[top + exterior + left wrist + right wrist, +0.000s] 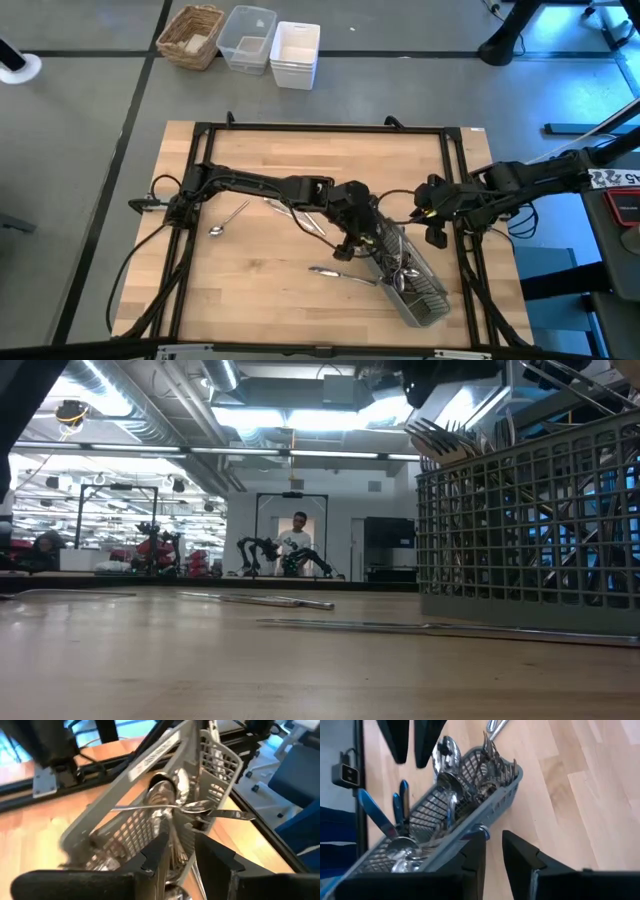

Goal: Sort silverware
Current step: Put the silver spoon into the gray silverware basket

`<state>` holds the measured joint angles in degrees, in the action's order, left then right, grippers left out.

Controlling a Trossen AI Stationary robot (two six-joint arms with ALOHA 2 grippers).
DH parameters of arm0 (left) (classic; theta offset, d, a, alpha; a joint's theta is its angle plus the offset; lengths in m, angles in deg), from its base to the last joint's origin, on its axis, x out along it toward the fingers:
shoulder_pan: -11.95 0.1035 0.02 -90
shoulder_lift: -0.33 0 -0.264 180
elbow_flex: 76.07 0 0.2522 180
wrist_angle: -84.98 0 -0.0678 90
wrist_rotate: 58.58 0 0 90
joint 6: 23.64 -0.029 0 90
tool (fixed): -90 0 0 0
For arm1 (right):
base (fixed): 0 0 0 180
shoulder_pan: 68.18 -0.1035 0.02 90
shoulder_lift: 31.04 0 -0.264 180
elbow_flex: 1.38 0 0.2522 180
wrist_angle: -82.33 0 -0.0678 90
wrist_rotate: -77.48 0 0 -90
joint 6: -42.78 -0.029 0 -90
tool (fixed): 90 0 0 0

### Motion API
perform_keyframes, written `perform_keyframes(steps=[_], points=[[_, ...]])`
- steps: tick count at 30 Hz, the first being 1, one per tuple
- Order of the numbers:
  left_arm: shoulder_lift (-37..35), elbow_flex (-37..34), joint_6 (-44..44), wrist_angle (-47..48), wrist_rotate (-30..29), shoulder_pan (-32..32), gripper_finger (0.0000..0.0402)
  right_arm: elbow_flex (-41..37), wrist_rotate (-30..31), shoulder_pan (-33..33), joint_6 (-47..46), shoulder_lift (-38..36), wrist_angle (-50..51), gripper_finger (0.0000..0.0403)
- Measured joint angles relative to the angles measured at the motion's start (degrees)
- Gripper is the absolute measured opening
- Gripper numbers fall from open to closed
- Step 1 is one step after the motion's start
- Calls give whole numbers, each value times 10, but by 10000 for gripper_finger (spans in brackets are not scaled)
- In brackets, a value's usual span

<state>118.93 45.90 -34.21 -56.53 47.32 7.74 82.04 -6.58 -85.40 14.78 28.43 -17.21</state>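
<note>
Silverware (175, 807) in caddy (415, 280): stiff, slick, light; grip mid-handle. L gripper (177, 855) jaws slightly apart, empty. R gripper (492, 851) likewise.

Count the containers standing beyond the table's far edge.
3, in a row: a wicker basket, then a clear tub, then a white bin. None appears hidden.

table (260, 270): pale wood planks, matt, smooth, grain visible
silverware (175, 795): polished metal, glossy, mirror glints
loose spoon (228, 220): same shiny metal
caddy (470, 815): grey plastic lattice, matt
table frame (320, 129): black metal bars, dull
gripper fingers (212, 857): dark plastic-looking, matt w/ slight sheen
basket (192, 35): woven wicker, rough
bins (296, 54): white & clear plastic, smooth
floor (80, 120): grey, matt
</note>
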Motion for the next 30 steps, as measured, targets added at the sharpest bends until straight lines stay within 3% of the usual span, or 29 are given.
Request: perform_keyframes(steps=[5,11,15,21,30], points=[[0,0,39,3,0,22,90,0,-4,0,38,21,31,76],[0,0,76,2,0,47,68,0,-5,0,80,55,52,131],[0,0,104,1,0,59,48,0,-10,0,173,64,57,158],[0,0,140,-1,0,65,25,0,-10,0,296,59,77,161],[-1,0,153,-2,0,59,13,0,-52,33,389,56,67,159]])
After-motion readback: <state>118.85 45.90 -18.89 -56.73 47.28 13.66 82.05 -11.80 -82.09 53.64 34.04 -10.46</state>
